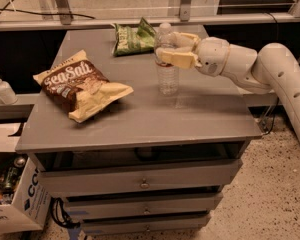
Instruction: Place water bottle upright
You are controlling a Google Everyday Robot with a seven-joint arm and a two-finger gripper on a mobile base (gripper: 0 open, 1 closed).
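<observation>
At the far left, off the bench and on a lower ledge, we see a small white pump-top dispenser bottle (1,86), with a cardboard box (17,206) on the floor below it. On the left half of the grey bench (200,116) lies a brown and cream sea salt chip bag (80,84), flat on its side. Further right, at the far edge, lies a green snack bag (134,36). Just right of the bench's middle stands the water bottle (168,79), clear and ribbed. It is upright, and its base looks to us to be resting on the bench top, well apart from both bags. The gripper (165,47) reaches in from the right at the end of the white arm (270,71). Its two cream fingers (177,59) are opening around the bottle's upper part near the neck, one on the near side and one on the far side, so we read it as letting go of the bottle. We judge the task nearly done: the bottle is vertical and seems set down. The bottle is now being let go. What is left, as we see it, is for the gripper to finish opening and draw away to the right without tipping the light bottle. We cannot tell whether the bottle would stand steady on its own.
</observation>
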